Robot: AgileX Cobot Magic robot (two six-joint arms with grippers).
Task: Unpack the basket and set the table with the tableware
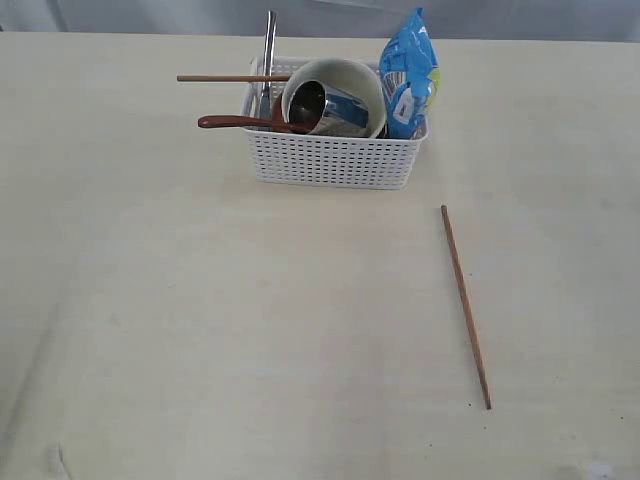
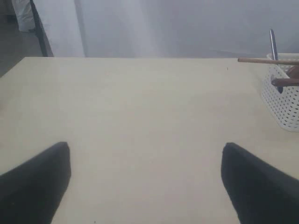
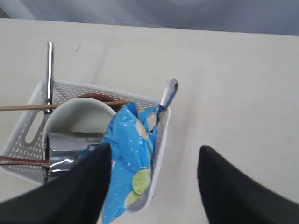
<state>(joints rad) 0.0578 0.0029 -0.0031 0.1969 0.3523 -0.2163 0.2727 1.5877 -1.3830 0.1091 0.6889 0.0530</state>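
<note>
The white basket (image 1: 330, 160) stands at the far middle of the table (image 1: 250, 330). It holds a pale bowl (image 1: 350, 72) with a steel mug (image 1: 335, 110) lying in it. A red-brown spoon (image 1: 235, 123), a chopstick (image 1: 225, 78) and a steel handle (image 1: 268, 50) stick out. A second chopstick (image 1: 466, 305) lies on the table at the right. Neither arm shows in the exterior view. My left gripper (image 2: 145, 145) is open over bare table, with the basket (image 2: 285, 105) off to one side. My right gripper (image 3: 155, 148) is open and empty, high up and short of the basket's (image 3: 70, 86) end by the bag.
A blue snack bag (image 1: 410, 80) stands upright in the basket's right end, seen between my right fingers (image 3: 88, 186) from above. A steel utensil (image 3: 168, 93) leans at the basket corner beside the bag (image 3: 128, 154).
</note>
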